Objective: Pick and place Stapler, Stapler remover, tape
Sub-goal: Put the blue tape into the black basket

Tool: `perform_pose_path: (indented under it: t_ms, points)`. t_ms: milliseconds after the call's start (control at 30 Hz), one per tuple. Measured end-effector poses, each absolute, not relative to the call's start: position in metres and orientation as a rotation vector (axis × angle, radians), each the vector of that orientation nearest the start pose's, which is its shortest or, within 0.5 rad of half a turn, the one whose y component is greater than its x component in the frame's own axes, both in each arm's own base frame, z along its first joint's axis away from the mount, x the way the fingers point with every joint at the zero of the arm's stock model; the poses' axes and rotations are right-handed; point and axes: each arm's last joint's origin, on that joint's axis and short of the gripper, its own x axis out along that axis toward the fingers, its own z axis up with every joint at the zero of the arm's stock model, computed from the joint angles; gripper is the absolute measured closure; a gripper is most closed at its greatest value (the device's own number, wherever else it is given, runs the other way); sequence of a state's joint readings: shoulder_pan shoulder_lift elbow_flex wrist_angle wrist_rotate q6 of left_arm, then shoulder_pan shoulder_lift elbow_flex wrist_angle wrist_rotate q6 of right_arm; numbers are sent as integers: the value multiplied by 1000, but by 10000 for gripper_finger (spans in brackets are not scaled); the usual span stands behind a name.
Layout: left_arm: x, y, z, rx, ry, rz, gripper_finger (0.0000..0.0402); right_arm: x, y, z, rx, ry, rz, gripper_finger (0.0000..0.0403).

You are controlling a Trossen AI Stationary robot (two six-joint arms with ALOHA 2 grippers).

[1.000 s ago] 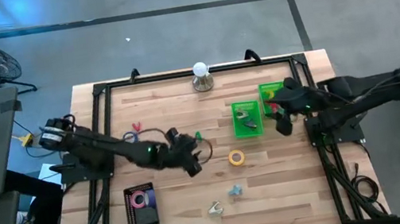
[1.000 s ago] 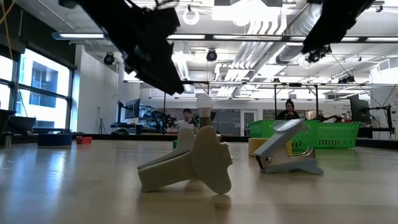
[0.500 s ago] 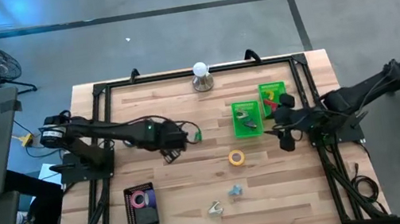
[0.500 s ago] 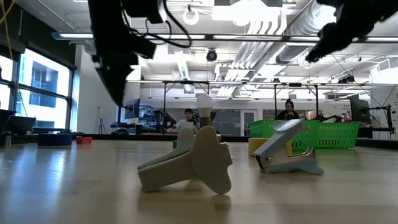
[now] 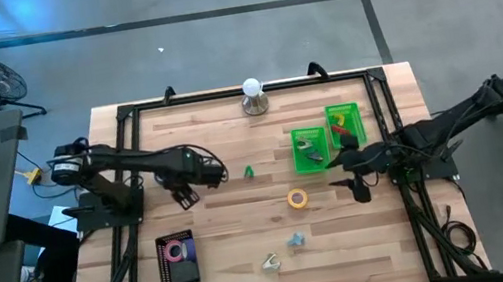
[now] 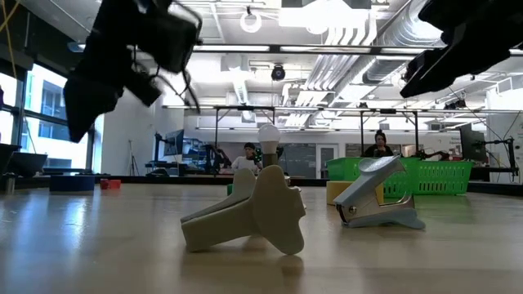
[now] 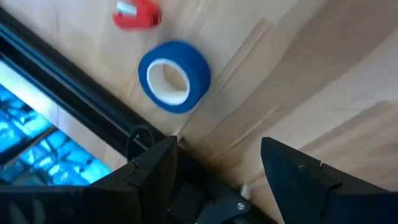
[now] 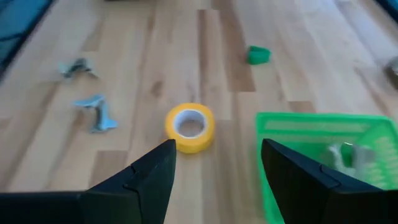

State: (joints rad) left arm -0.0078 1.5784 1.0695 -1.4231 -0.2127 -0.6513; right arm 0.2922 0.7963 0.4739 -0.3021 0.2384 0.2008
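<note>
My left gripper (image 5: 182, 194) (image 7: 217, 142) is open, low over the table's left part. Just ahead of its fingers a blue tape roll (image 7: 174, 76) lies flat on the wood beside a small red thing (image 7: 138, 14). My right gripper (image 5: 360, 185) (image 8: 217, 146) is open and hovers right of the yellow tape roll (image 5: 297, 198) (image 8: 189, 127), which lies flat. A blue staple remover (image 5: 295, 241) (image 6: 376, 200) and a beige one (image 5: 270, 264) (image 6: 253, 216) lie near the near edge. A pink ring (image 5: 180, 251) sits in a black basket.
Two green bins (image 5: 310, 149) (image 5: 343, 123) stand right of centre, each with small things inside; one bin's rim (image 8: 311, 121) is close to my right gripper. There is also a small green piece (image 5: 248, 172), a light bulb (image 5: 252, 95) at the far edge, and a black frame rail (image 7: 74, 87) beside the blue tape.
My left gripper has swung from the table's middle toward the left edge and turned about, so it now faces the blue tape. My right gripper has moved from over the green bins toward the near edge, ending beside the yellow tape. No object has moved.
</note>
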Motion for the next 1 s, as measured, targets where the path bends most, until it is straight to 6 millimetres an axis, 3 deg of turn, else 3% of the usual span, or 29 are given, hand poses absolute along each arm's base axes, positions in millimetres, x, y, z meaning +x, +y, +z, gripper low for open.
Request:
perform_pose_path:
  t_ms: [200,433,867,1000]
  points:
    - [213,28,178,-319,1863,747,177,159,47,217,45,594,72,175]
    - [198,47,157,-349,1850,835,177,158,53,218,37,580,111,175]
    - [201,53,133,-307,1696,751,178,158,53,218,23,571,69,175]
    - [201,51,133,-334,1691,777,226,158,53,218,22,570,68,175]
